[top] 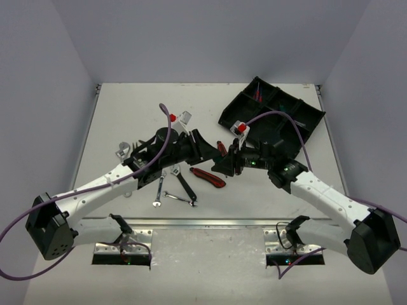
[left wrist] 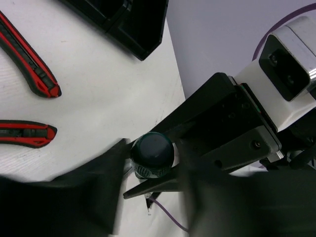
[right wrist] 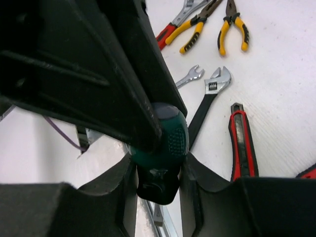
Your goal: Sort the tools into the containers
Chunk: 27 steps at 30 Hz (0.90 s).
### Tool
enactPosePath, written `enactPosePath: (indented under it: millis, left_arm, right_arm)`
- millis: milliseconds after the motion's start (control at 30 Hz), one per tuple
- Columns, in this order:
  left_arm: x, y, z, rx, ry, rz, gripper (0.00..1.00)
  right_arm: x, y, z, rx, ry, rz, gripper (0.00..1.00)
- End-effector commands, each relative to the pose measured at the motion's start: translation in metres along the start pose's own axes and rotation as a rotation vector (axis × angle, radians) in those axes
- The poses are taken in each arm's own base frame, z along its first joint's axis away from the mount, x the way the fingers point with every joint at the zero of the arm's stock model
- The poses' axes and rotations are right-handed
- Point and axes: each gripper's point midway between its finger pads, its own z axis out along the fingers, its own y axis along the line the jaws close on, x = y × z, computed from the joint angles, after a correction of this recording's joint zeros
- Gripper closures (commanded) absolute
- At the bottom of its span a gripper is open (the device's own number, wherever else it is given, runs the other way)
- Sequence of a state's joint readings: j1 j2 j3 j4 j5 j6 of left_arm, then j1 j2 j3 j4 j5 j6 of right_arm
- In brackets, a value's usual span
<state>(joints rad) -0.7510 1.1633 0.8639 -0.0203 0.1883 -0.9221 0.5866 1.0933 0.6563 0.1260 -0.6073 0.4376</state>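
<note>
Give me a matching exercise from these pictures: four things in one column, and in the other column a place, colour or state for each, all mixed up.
Column one
1. stubby green screwdriver
2. utility knives
3. organiser tray
4. pliers

Column two
A. yellow handles
B. gripped by the right hand as the left hand lets go
C. at the far right of the table
D. red and black, lying flat

Pairs: 1-B, 2-D, 3-C, 4-A
</note>
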Motion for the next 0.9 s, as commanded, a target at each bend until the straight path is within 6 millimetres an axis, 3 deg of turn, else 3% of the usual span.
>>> enactPosePath:
  millis: [0,33,67,133,200,300,367,433,500,633,767,867]
  left_arm:
    - [-0.017,-0.016,-0.008,0.008,-0.066,0.068,0.16]
    - [-0.022,-0.004,-0.012,-0.07,-0.085,0.092,0.0]
    - [-0.029,0.0,-0.019,-0.126,-0.108,0.115,0.0]
    - [-0.061,0.007,-0.043,-0.25,-0.257,0.148,0.0]
    - [-0.089,0.028,-0.078,-0.424,-0.401,0.183,0.0]
    - [-0.113,0.025,-0.132,-0.498,-0.542,0.221,0.0]
    - [-0.116,0.024,-0.153,-0.524,-0.55,0.285,0.0]
    - [-0.111,0.028,-0.165,-0.55,-0.509,0.359,0.0]
    - [-0.107,0.032,-0.173,-0.567,-0.479,0.409,0.0]
    - [-0.102,0.055,-0.195,-0.642,-0.506,0.447,0.0]
    - [-0.091,0.08,-0.202,-0.687,-0.511,0.454,0.0]
    - [-0.079,0.103,-0.198,-0.732,-0.491,0.45,0.0]
  right_arm:
    - [-0.039,-0.009,0.002,0.093,-0.111,-0.062,1.0]
    - [-0.04,-0.021,0.001,0.159,-0.109,-0.045,1.0]
    - [-0.037,-0.037,-0.002,0.248,-0.098,-0.015,1.0]
    - [-0.037,-0.081,-0.015,0.491,-0.067,0.075,1.0]
    - [-0.04,-0.127,-0.043,0.705,-0.046,0.187,1.0]
    - [-0.054,-0.184,-0.082,0.927,-0.038,0.337,1.0]
    - [-0.072,-0.23,-0.109,1.063,-0.043,0.384,1.0]
    - [-0.061,-0.285,-0.129,1.185,0.043,0.469,1.0]
    - [-0.093,-0.315,-0.141,1.232,0.067,0.466,1.0]
    - [-0.109,-0.382,-0.155,1.318,0.139,0.482,1.0]
    - [-0.113,-0.432,-0.184,1.381,0.117,0.534,0.98]
    - [-0.116,-0.445,-0.181,1.327,0.085,0.541,0.8]
